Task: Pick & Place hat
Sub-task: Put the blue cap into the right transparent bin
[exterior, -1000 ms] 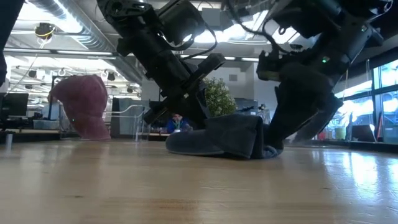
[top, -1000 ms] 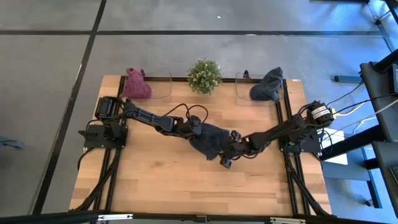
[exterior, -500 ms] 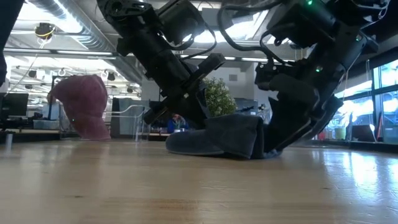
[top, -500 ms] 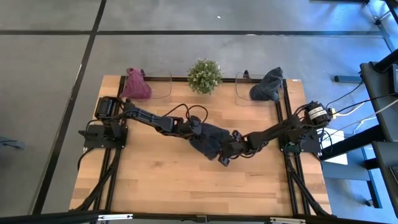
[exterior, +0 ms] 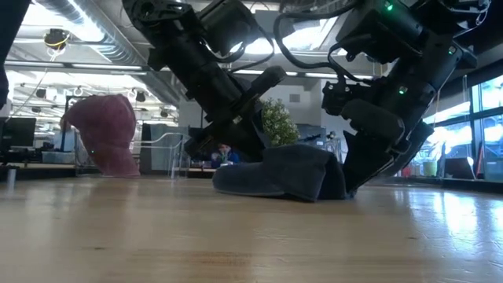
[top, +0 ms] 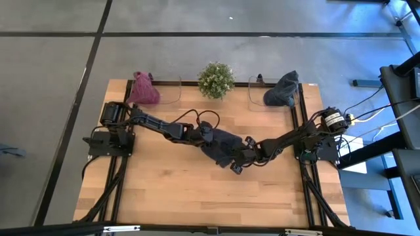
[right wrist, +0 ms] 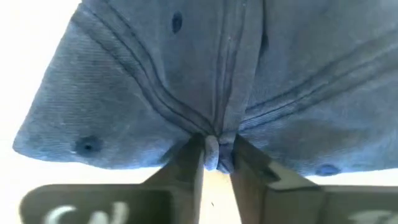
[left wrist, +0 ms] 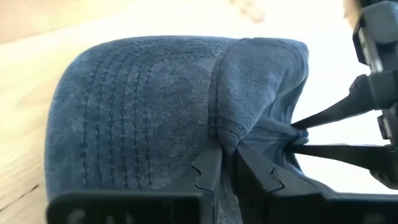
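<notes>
On the wooden table (top: 164, 190), the blue hat (top: 222, 145) lay mid-table, its right edge newly gripped as the right gripper (right wrist: 214, 163) closed, both it and the left gripper (left wrist: 225, 163) pinched on fabric, suggesting pickup had begun.

Two dark, cable-draped jointed arms

The hat (top: 222, 145) lies on the table (top: 164, 190) near its centre, between the two grippers — the left gripper (top: 209, 137) at its left edge, the right gripper (top: 241, 157) at its right edge. Along the far edge stand three items: a second hat (top: 143, 90) at left, a plant (top: 216, 79) at centre, a third hat (top: 282, 90) at right.
</notes>
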Motion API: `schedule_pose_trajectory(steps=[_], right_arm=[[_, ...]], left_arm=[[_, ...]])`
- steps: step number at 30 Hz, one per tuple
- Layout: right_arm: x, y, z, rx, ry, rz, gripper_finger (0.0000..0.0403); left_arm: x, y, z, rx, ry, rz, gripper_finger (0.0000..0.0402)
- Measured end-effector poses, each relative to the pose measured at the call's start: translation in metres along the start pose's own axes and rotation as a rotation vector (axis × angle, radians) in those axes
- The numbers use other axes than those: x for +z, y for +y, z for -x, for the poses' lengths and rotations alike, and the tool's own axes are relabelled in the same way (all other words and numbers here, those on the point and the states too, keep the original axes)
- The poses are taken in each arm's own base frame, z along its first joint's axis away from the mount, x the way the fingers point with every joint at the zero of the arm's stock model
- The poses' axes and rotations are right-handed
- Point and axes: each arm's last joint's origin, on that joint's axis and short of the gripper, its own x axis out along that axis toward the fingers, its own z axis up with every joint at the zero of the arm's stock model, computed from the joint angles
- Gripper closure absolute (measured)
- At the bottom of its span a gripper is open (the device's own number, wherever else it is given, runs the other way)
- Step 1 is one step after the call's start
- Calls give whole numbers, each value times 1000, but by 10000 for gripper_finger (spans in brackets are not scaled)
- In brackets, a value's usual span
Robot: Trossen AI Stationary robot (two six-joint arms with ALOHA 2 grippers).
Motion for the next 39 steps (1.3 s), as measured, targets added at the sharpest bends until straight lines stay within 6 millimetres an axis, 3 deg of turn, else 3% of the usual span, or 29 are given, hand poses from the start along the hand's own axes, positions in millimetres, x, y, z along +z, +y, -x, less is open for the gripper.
schedule_pose_trajectory(steps=[2, 7, 14, 19, 25, 33, 39], right_arm=[[0, 0, 0, 1, 2, 8, 353], [0, 0, 0, 3, 5, 10, 353], [3, -4, 20, 34, 24, 36, 353], [22, -11, 61, 57, -34, 31, 353], [58, -30, 134, 8, -174, 68, 353], [102, -72, 223, -259, -259, 128, 353], [125, -107, 259, -435, -224, 261, 353]], left_arm=[[1, -1, 0, -13, -11, -10, 361], [5, -6, 6, -50, -21, -34, 318], [28, -24, 52, -143, -146, -134, 278], [48, -33, 93, -215, -252, -209, 278], [58, -35, 127, -226, -341, -324, 277], [53, -27, 121, -124, -291, -334, 279], [44, -18, 100, -31, -209, -326, 278]])
